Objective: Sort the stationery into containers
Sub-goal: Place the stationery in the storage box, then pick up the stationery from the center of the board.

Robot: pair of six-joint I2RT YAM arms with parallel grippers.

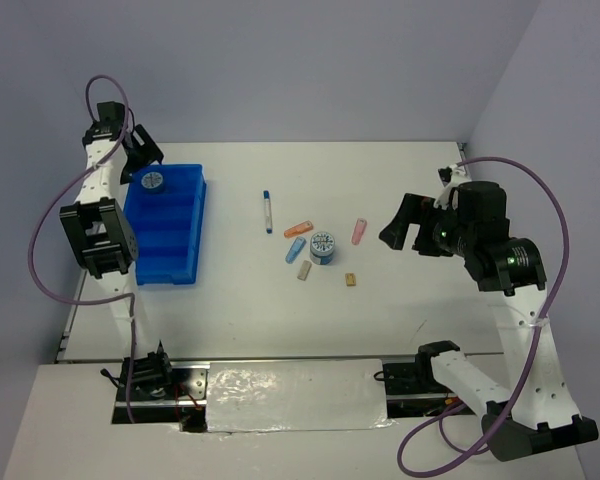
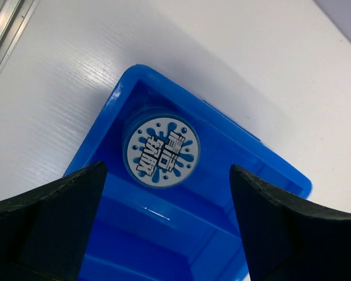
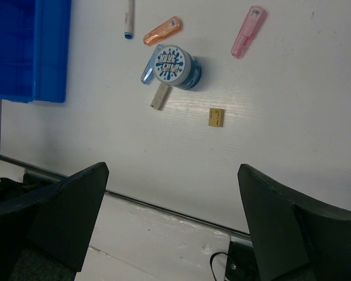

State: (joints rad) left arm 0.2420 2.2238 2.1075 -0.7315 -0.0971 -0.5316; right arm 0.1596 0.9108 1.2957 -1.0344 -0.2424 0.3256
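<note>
Jaws on both grippers stand spread. From above, the left gripper (image 1: 142, 152) hovers over the blue tray's (image 1: 180, 232) far end, and the right gripper (image 1: 410, 232) hangs well right of it. The left wrist camera shows one lidded jar standing in the tray's end compartment. The right wrist camera shows the second jar (image 3: 174, 65) outside, right of the tray.

A white table (image 1: 250, 310) with a faint wood grain sits enclosed on three sides by plain, pale lavender walls (image 1: 310, 60). Soft, even light falls across it. A pale grey ledge (image 1: 70, 420) borders its near edge.
</note>
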